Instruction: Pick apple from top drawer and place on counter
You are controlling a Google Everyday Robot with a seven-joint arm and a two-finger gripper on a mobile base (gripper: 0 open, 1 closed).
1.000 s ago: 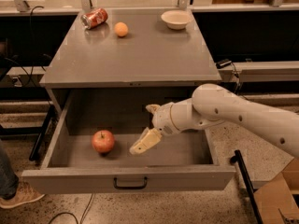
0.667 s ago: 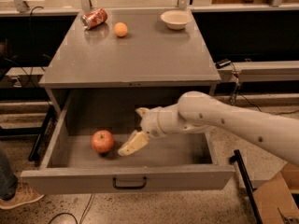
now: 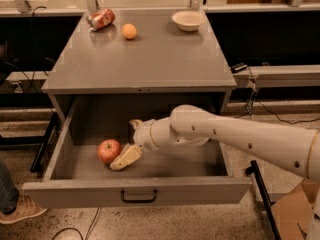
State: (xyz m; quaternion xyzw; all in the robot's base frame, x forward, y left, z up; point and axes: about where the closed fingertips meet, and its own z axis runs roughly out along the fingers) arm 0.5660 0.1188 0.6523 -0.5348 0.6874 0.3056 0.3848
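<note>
Roughly a third done, by my read: top drawer (image 3: 75, 194) is pulled fully out toward the near side, so access is sorted, but the apple (image 3: 108, 150) is not picked yet. Apple sits on the drawer floor, left of centre, nearer the front panel than the back wall, upright, stem up as far as I can tell

Gripper (image 3: 124, 145) is down inside the drawer, just right of the apple, reaching in from the right on the white arm (image 3: 240, 139). Its two fingers are spread wide and hold nothing. The near finger (image 3: 125, 157) lies at the apple's near-right side, touching or almost touching, can't tell which. The far finger (image 3: 134, 124) is behind and to the right, apart from the fruit. So the apple is not between the fingers yet, more beside the lower one

Left to do, judging from this: bring the fingers around the apple, close on it, lift it clear of the drawer walls, carry it up and back, set it on the counter (image 3: 145, 64)

Counter has lots of bare room in its near half. At the far edge are a tipped red soda can (image 3: 100, 19), a small orange (image 3: 129, 31) just right of it, and a pale bowl (image 3: 188, 20) far right. None of them is in the way of a near-side placement
</note>
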